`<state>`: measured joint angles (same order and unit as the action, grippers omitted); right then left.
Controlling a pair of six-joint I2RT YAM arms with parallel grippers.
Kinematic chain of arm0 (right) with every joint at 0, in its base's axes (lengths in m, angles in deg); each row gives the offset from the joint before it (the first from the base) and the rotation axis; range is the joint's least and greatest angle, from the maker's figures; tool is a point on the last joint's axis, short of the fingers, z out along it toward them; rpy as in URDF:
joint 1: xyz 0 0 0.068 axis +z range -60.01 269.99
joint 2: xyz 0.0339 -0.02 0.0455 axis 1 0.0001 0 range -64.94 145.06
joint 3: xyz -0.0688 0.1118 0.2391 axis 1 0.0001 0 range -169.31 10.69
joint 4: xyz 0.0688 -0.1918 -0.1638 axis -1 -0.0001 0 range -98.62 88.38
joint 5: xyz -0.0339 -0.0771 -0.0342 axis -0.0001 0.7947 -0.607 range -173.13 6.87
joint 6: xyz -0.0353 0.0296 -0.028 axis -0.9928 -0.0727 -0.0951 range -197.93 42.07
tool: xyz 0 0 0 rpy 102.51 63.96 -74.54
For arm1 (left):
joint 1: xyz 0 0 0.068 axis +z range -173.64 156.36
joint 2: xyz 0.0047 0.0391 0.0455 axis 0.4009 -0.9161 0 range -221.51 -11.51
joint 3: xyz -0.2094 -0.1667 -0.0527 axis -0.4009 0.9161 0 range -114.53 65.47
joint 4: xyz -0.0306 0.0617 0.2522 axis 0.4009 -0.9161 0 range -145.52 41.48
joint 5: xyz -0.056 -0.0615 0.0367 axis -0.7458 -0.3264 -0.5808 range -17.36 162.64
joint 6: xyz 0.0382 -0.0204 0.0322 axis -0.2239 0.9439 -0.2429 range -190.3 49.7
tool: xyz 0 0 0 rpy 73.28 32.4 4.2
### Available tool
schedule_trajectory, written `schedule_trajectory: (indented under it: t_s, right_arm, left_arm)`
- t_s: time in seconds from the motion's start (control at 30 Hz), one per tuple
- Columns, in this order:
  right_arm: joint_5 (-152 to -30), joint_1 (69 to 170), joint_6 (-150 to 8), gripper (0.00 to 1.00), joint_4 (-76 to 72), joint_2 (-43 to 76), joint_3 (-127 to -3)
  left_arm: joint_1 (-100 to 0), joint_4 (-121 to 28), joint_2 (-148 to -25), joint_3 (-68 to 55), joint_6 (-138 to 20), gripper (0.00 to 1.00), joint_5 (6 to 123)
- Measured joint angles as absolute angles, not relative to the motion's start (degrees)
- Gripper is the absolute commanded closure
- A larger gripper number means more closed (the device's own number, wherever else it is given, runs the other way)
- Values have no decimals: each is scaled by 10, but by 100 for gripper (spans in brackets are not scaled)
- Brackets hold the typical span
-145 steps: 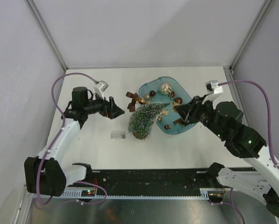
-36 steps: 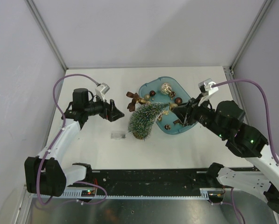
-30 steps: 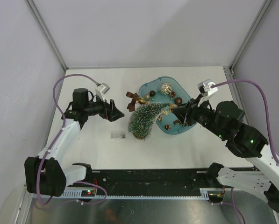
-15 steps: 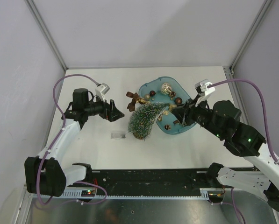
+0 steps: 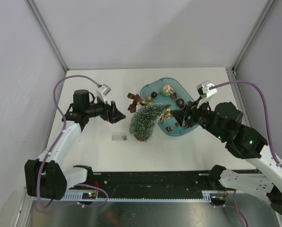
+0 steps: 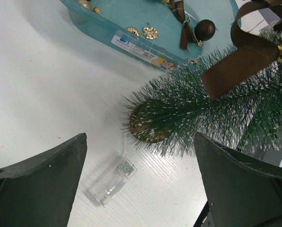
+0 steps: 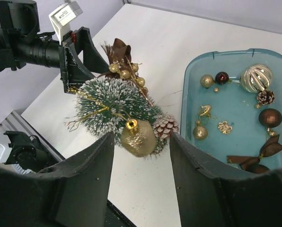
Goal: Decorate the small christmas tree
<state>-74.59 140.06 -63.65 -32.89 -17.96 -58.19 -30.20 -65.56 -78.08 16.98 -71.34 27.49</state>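
Done so far: the small christmas tree (image 5: 144, 123) already carries a gold ball (image 7: 137, 138), a frosted pine cone (image 7: 165, 126) just beside it, a brown bow (image 7: 120, 51) with gold berries, and a thin gold strand across the bristles.
Step in hand: by my reading, the gold ball is being hung; it sits against the bristles right at the right claw's tips.
Right claw (image 5: 177, 118): fingers apart, with a gap on both sides of the ball, gripping nothing.
Left claw (image 5: 116, 113): spread wide and empty, hovering just left of the tree.
Left to do: the teal tray (image 7: 233, 101) holds more pieces, including a ribbed gold ball (image 7: 255, 78), a brown ball (image 7: 270, 117), 1 more pine cone (image 7: 265, 97), a second bow (image 7: 254, 158) and several small gold and dark baubles. I judge the job under half done.
Tree position: on the white surface (image 5: 188, 151), tight against the tray's near-left side, between the 2 claws.
Tree look: cone-shaped, dark green bristles with white tips, round brown wooden base. It leans over instead of standing upright, tip toward the tray.
Nearby: a small clear box (image 6: 110, 180) lies just beside the base.
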Motion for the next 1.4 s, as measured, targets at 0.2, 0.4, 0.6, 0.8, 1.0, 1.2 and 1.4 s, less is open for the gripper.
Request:
schedule_trajectory:
  t_s: [0.2,0.4,0.6,0.8,1.0,1.2,1.4]
  right_arm:
    - [-750,1401,-636,44,-325,-181,-582]
    - [-755,1401,-637,42,-322,-189,-581]
    - [-765,1397,-640,40,-321,-211,-581]
    - [-780,1383,-641,38,-321,-225,-581]
    - [-794,1310,-626,42,-322,-219,-579]
    - [-861,1144,-596,43,-309,-200,-542]
    - [-917,1036,-572,46,-274,-166,-476]
  left_arm:
    - [-302,-656,-781,170,-713,0,275]
    - [-301,-656,-781,170,-714,0,275]
    - [-271,-655,-787,170,-708,0,261]
    - [-200,-656,-828,169,-691,0,229]
    - [-172,-659,-839,167,-685,0,218]
    - [-168,-661,-837,164,-687,0,214]
    - [-160,-665,-828,164,-688,0,214]
